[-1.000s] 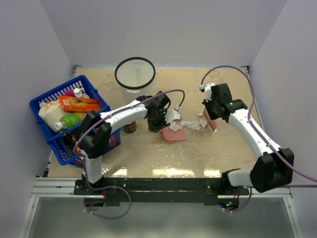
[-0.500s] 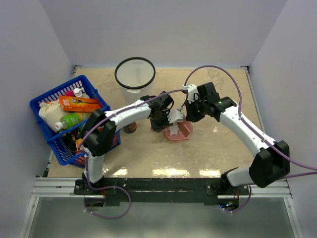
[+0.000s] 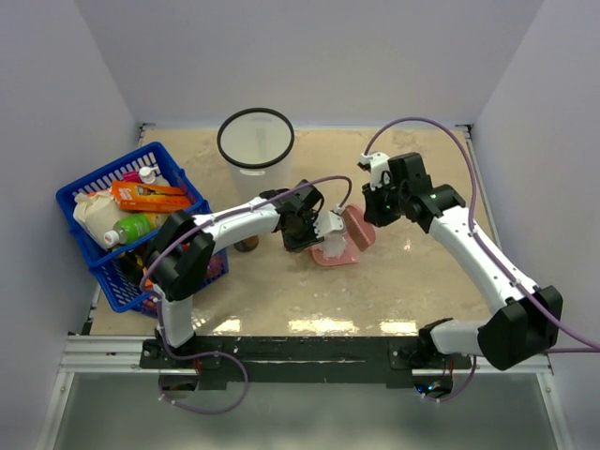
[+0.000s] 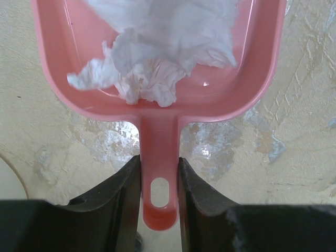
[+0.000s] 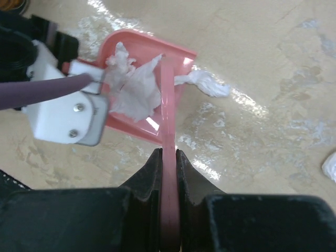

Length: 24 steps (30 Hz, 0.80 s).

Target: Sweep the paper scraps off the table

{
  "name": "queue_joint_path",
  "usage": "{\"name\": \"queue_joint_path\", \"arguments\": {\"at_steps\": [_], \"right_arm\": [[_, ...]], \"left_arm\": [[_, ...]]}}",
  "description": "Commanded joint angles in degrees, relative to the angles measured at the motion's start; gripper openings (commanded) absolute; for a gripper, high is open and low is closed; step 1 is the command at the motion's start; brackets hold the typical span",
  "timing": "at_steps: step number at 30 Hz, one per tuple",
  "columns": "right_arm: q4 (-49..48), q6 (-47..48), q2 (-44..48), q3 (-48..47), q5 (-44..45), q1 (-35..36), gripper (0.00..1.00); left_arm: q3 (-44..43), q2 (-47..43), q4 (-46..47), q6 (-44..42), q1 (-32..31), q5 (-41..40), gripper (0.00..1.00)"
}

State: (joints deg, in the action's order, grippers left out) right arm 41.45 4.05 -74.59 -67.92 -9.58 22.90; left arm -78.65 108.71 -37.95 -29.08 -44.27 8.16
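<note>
1. Scraps (image 4: pixel 168 47): crumpled white tissue wads, thin and creased, heaped inside the dustpan (image 4: pixel 239 86) against its back wall, just ahead of the handle.
2. Loose scrap (image 5: pixel 207 83): a twisted white wad on the table (image 3: pixel 412 281), just beside the dustpan's edge and outside it.
3. Stray scrap (image 5: pixel 331 167): white, cut off by the edge of the right wrist view, well apart from the dustpan.
4. Dustpan: pink plastic, shallow, with a narrow handle that has a slot hole near its end.
5. Left gripper (image 4: pixel 159 168): clamped on the dustpan handle, one dark finger on either side.
6. Right gripper (image 5: pixel 168 155): pinched narrow on a thin pink paddle (image 5: pixel 168 115), whose far end is raised over the dustpan's open edge.
7. Table: beige, marble-patterned and glossy, bearing the dustpan.
8. Basket (image 3: pixel 75 192): blue, holding groceries, well to the left of the dustpan in the top view.
</note>
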Motion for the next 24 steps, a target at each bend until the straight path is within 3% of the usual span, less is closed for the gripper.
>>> {"name": "queue_joint_path", "arguments": {"at_steps": [1,9,17,24], "right_arm": [[-2.2,-1.0,-0.3,-3.6,1.3,-4.0,0.0],[-8.0,-3.6,-5.1,-6.2,1.0,-6.8,0.0],[-12.6,-10.5,-11.1,-2.9,-0.2,-9.3,0.0],[-10.4,-10.9,-11.4,-3.8,9.5,-18.1,0.0]], "left_arm": [[2.1,-4.5,3.0,0.9,0.0,-0.6,0.0],[7.2,-8.9,6.8,2.4,0.1,1.2,0.0],[7.5,-11.6,6.4,2.5,0.1,3.0,0.0],[7.1,-13.7,5.9,1.8,0.1,4.5,0.0]]}}
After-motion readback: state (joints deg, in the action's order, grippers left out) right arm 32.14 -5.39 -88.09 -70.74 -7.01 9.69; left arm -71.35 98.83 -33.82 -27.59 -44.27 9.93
